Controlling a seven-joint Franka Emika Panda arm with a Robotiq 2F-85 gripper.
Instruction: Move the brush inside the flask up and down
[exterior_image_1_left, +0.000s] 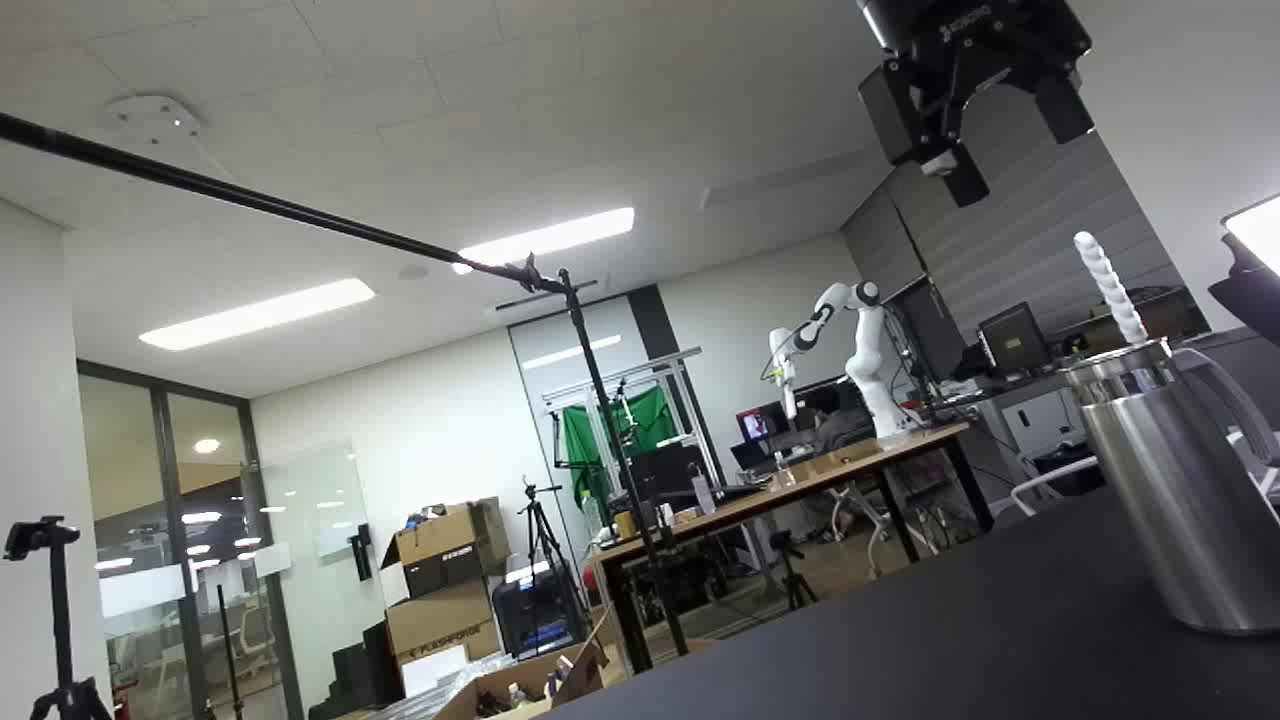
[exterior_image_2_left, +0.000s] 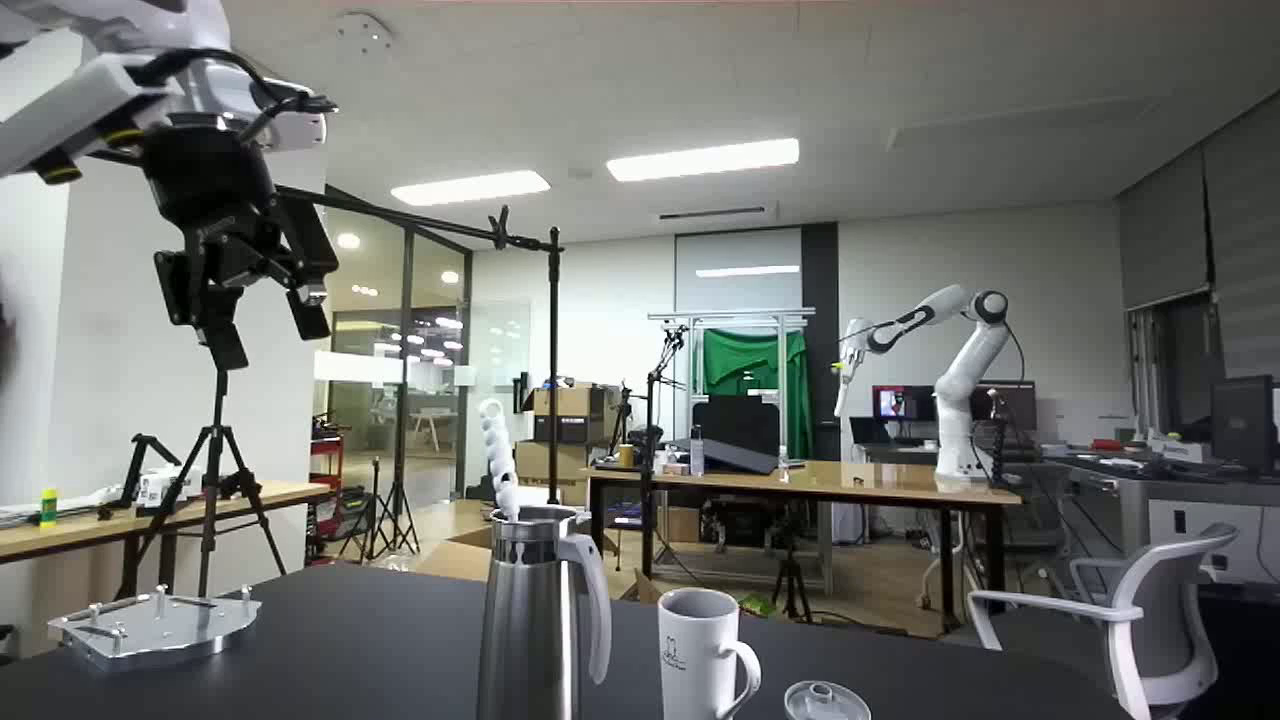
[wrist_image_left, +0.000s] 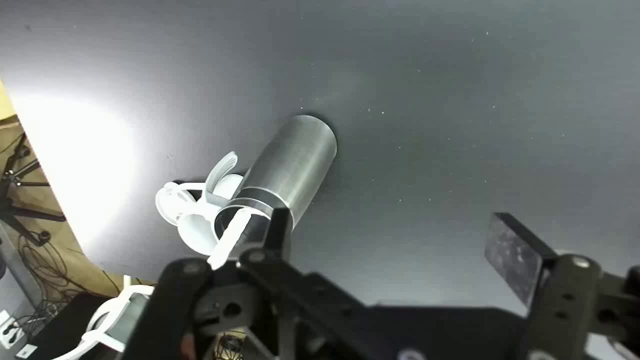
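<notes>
The flask is a tall brushed-metal jug (exterior_image_1_left: 1180, 490) standing upright on the dark table. It also shows in an exterior view (exterior_image_2_left: 528, 640) and in the wrist view (wrist_image_left: 295, 160). The brush's pale, ridged handle (exterior_image_1_left: 1112, 290) sticks up out of the flask's mouth at a tilt; it also shows in an exterior view (exterior_image_2_left: 497, 455) and in the wrist view (wrist_image_left: 231, 237). Its lower end is hidden inside the flask. My gripper (exterior_image_1_left: 1015, 148) is open and empty, above and apart from the handle. In the wrist view (wrist_image_left: 395, 240) the flask lies behind one finger.
A white mug (exterior_image_2_left: 690, 650) stands beside the flask's handle side, with a small round lid (exterior_image_2_left: 825, 702) near it. A metal plate with screws (exterior_image_2_left: 160, 640) lies on the dark table (exterior_image_2_left: 380, 640). A white chair (exterior_image_2_left: 1150, 620) stands beyond the table edge.
</notes>
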